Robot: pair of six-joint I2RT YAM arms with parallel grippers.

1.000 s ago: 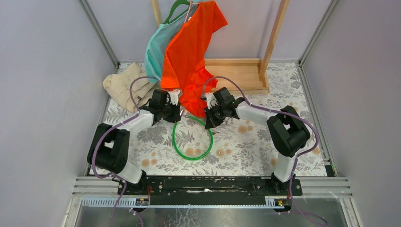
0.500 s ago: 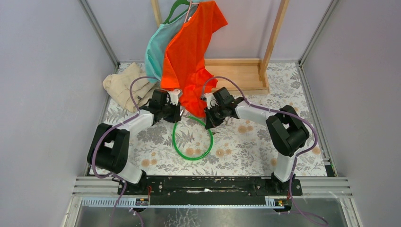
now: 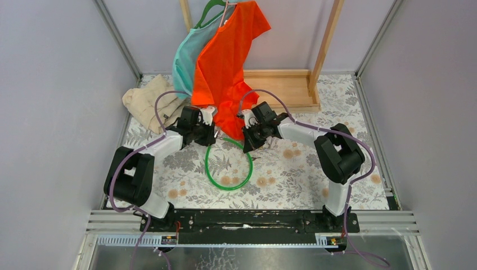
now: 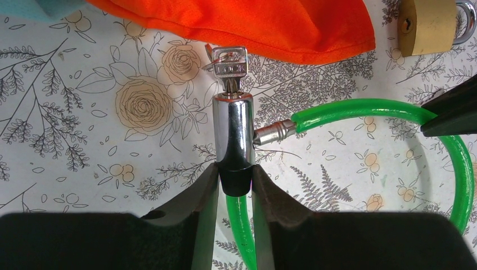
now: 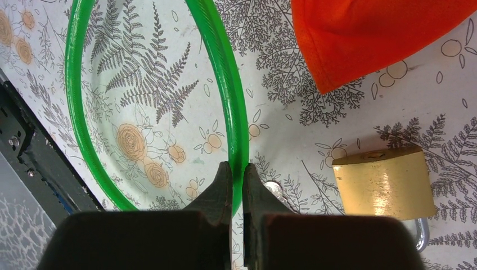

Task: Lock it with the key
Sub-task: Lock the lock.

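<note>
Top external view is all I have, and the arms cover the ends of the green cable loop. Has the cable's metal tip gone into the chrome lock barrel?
Observer: Left wrist view: the green cable's metal tip meets the side of the chrome lock barrel; whether it is seated, I cannot tell.
Operator: Is a key in it?
Observer: Yes, a silver key stamped LOCK sits in the barrel's far end, beside the orange shirt's hem.
Operator: Who holds the barrel?
Observer: The left gripper, clamped on its black end cap.
</note>
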